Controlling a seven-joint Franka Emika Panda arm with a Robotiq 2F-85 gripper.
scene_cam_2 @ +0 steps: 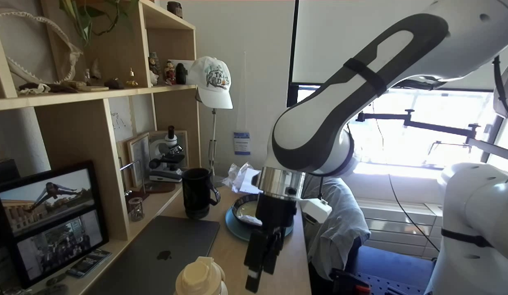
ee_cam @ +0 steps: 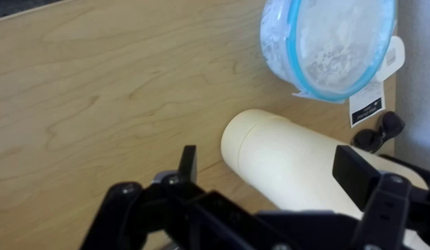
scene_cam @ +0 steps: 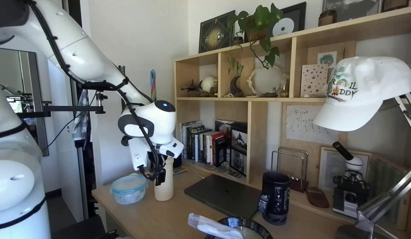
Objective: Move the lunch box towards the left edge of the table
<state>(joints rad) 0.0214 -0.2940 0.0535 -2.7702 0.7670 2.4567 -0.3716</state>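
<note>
Leftmost on the desk (scene_cam: 155,219), in an exterior view, the lidded lunch box (scene_cam: 128,191) is seen beside the cream bottle (scene_cam: 164,191), its content being unclear. By the wrist view alone, sunglasses (ee_cam: 367,139) are shown. The gripper (ee_cam: 267,163) is seen with spread fingers, near this bottle. Further right, an Apple logo (scene_cam_2: 164,255) is carried by the laptop (scene_cam_2: 184,237), the black bowl (scene_cam: 260,227) is set on a blue plate (scene_cam_2: 236,232), and "JETBOIL" can be read on the mug (scene_cam: 275,197).

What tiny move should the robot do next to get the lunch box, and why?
Probably ease the open pincer over toward the lunch box, steering clear of the cream bottle: in the wrist view, the lunch box sits beyond the jaws, while the bottle shows partly between them.
</note>
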